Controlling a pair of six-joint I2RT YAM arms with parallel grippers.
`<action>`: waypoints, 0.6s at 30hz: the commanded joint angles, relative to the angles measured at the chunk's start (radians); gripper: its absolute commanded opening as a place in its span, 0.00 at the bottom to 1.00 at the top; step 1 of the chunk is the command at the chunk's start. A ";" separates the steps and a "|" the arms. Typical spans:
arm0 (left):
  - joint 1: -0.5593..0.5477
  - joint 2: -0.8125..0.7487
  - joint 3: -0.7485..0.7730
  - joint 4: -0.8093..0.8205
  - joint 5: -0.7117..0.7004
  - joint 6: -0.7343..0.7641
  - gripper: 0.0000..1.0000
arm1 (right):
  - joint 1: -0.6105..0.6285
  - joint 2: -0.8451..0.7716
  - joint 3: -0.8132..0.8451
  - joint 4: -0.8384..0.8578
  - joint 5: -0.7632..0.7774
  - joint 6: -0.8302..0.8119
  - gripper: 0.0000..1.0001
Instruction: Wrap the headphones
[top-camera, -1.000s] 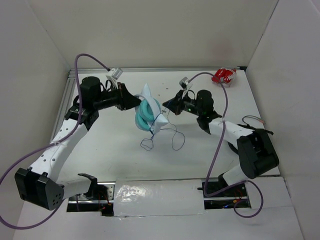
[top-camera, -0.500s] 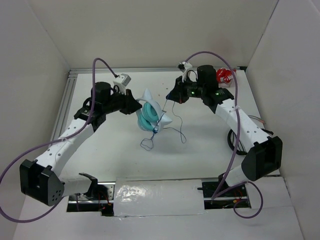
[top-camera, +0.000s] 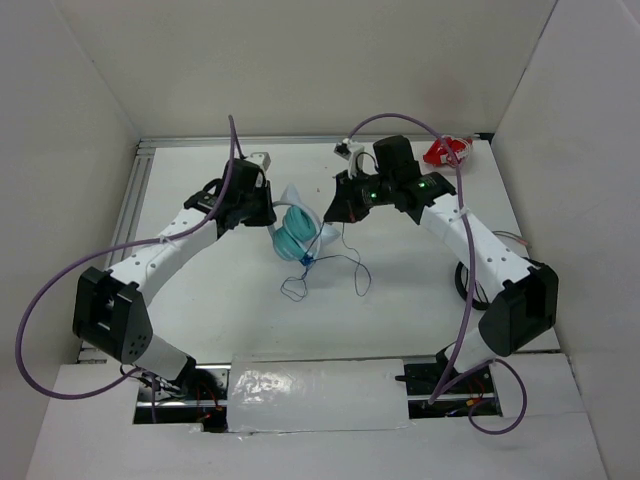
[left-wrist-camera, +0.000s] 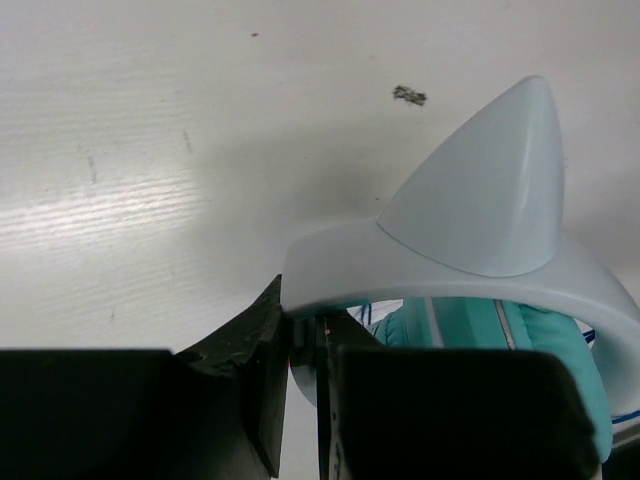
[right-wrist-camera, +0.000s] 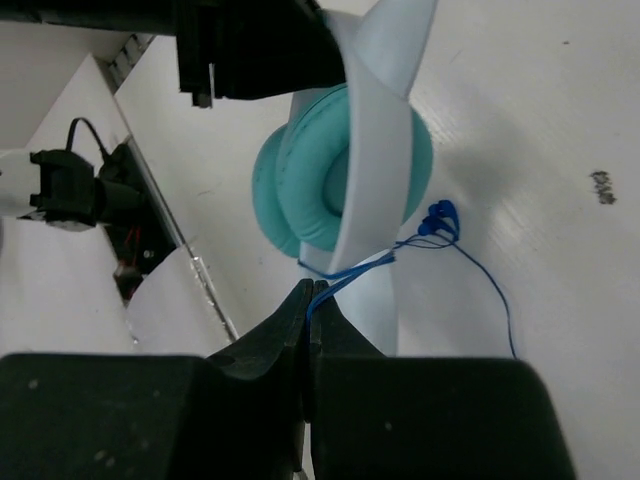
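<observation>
The headphones (top-camera: 297, 232) have teal ear cups (right-wrist-camera: 300, 190) under a pale bluish-white headband (left-wrist-camera: 470, 210), and their thin cord (right-wrist-camera: 437, 220) is dark blue against the plain white desk (top-camera: 230, 290). The arms (top-camera: 160, 260) are white and black, trailing purple cables (top-camera: 40, 310). The small object (top-camera: 447, 152) at the far corner is red and white.

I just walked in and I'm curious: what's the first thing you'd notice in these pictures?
The teal headphones with pointy white ears, held over the middle of the table. The left claw pinches the white headband, and the right claw pinches the thin blue cord, which trails off in loops. A small red and white thing sits alone in the far right corner.
</observation>
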 joint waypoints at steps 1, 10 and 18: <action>-0.001 0.013 0.063 -0.103 -0.206 -0.105 0.00 | 0.040 0.009 0.063 0.037 -0.138 -0.004 0.05; -0.013 -0.053 0.070 -0.174 -0.337 -0.336 0.00 | 0.178 0.152 0.134 0.005 -0.175 -0.024 0.11; -0.009 -0.209 -0.012 -0.036 -0.319 -0.416 0.00 | 0.282 0.095 -0.045 0.217 -0.002 -0.047 0.28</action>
